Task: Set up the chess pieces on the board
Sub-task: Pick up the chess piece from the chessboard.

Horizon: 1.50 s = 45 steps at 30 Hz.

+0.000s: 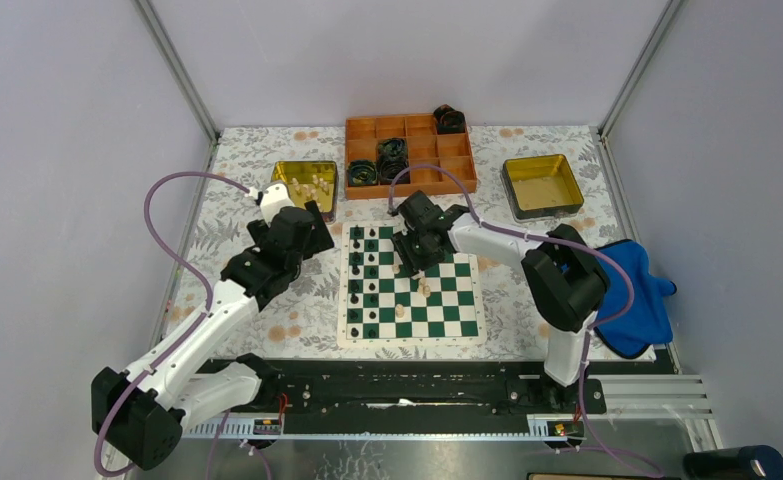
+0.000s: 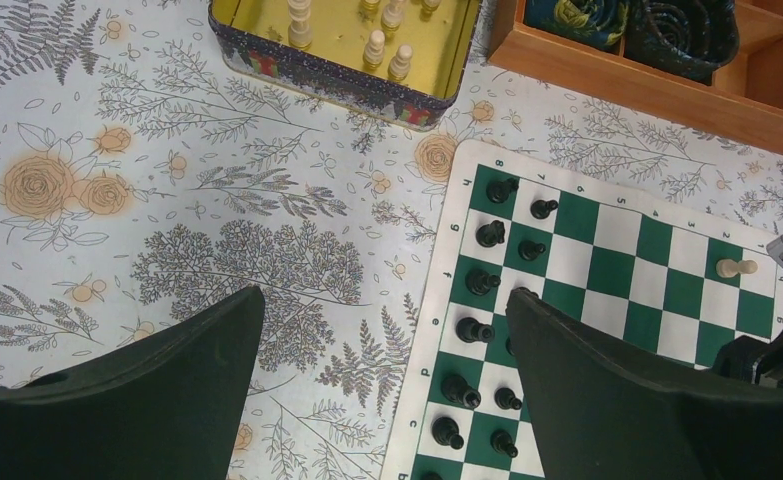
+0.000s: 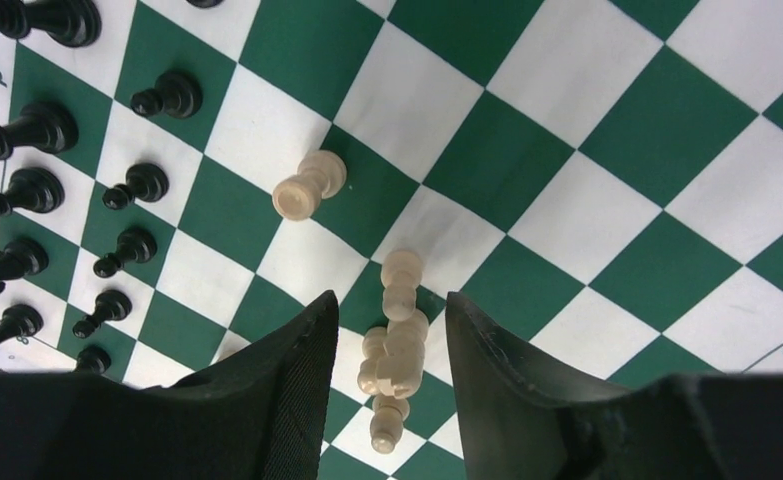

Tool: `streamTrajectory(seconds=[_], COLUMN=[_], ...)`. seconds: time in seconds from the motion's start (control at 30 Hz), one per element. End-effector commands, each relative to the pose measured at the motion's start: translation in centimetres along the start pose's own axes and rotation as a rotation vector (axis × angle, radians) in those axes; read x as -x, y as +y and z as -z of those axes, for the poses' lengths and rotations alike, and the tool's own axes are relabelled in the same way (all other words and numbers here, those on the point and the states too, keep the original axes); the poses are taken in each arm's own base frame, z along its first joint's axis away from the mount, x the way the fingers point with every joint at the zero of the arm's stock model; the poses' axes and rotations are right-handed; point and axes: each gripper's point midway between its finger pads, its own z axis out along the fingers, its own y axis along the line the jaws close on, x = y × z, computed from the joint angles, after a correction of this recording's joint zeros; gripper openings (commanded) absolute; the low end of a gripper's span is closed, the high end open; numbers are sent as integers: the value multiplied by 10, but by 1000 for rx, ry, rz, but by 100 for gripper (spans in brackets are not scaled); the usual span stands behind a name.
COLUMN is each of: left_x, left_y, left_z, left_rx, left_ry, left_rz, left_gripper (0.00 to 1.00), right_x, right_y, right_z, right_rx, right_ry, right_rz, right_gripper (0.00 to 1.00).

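Chess set-up on a flowered desk – black ranks placed, cream under way

Plain lilac-grey walls with metal corner posts close in the desk, whose cover is printed with ferns and peach roses. The board lies at the near middle. The black pieces stand in two files along its left edge. Behind it sit an orange tray holding black coiled rolls and two yellow-lined tins. The left tin holds cream pieces; the right tin sits well apart, and a blue cloth lies at the right edge. The left tool is spread fully, released, over bare desk just beside the board. The right tool is over mid-board, jaws part-open astride a cluster of cream pieces – board shows on both sides, nothing clenched. A lone cream rook stands near.
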Motion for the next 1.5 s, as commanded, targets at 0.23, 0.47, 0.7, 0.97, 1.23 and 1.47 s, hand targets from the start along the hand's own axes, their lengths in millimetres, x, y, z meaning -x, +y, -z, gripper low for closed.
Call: streamTrajectory(seconds=[0.23,0.47,0.7,0.97,1.23,1.47], left_x=[6,3,1,1,-2,-3], left_y=[-4,-3,-2,-2,-3,-2], left_z=[-4,-5,-6,-5,-5,-6], left_rx=[-8,-4,-3,-9,-14,-14], left_ry=[-35,-31,-27,-25,-18,-13], left_rz=[-14,-24,-25,-22,-22,-22], left_gripper=[99,99,99,99,99,99], right_x=[23,18,14,7,3,2], right_y=[10,8,4,1,-1,-2], right_z=[-4,-5,-4,-4,-4,-5], right_rx=[32,18,-2,-16,-25,-31], right_ry=[-30,-14,-8,2,6,7], right_rz=[18,6,-1,-13,-19,-21], right_gripper=[41,37,35,34,30,22])
